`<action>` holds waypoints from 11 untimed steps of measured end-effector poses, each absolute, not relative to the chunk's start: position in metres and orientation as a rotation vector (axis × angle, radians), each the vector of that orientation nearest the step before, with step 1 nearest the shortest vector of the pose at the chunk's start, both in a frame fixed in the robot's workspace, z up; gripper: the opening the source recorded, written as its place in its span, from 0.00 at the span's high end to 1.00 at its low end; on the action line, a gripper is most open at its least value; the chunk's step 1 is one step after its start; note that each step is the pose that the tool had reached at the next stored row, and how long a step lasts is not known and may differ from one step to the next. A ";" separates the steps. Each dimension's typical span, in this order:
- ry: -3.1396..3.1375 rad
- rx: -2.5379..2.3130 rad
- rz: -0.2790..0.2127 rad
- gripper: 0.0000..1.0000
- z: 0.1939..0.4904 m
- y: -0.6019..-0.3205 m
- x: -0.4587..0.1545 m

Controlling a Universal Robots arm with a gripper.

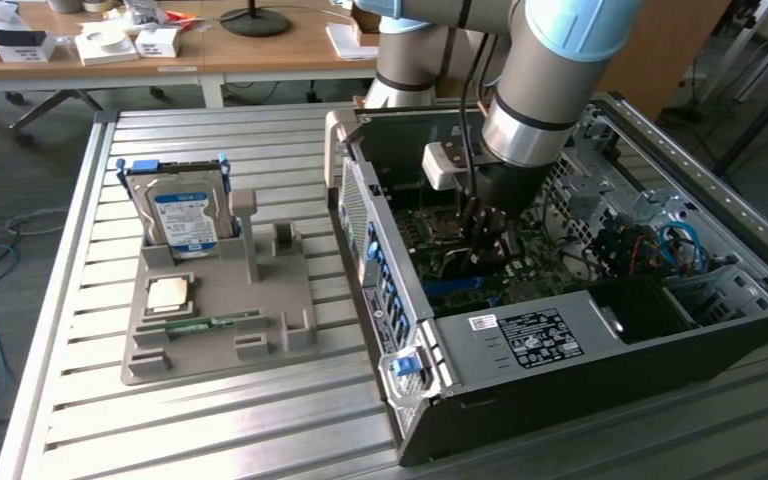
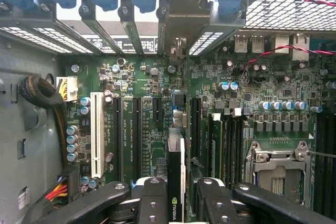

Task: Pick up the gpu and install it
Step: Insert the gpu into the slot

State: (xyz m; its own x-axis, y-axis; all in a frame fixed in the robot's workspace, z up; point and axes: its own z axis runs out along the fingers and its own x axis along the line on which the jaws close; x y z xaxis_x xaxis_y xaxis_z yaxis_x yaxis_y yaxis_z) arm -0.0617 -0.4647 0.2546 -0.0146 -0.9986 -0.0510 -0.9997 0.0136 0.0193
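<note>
Closest, the gripper (image 2: 176, 205) clamps the gpu (image 2: 176, 166) edge-on over the motherboard (image 2: 152, 85) slots (image 2: 135, 135). Seating the gpu well, I judge, means holding it square to its slot and pressing evenly. Exterior view: gripper (image 1: 491, 238) deep inside the case (image 1: 624, 400), at the exterior view's right.

Hard drive (image 1: 187, 215) upright in grey holder (image 1: 231, 290) (blue-white label); memory strip (image 1: 197, 323) lying flat.
</note>
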 end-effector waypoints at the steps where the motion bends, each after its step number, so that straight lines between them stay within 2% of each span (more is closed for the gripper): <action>1: 2.220 -2.189 0.077 0.73 0.255 -0.465 -0.062; 11: 2.228 -2.185 0.072 0.73 0.254 -0.465 -0.062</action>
State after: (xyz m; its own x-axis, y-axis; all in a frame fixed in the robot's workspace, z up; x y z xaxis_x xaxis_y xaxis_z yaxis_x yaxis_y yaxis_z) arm -0.0617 -0.4648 0.2544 -0.0202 -0.9987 -0.0468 -0.9996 0.0193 0.0191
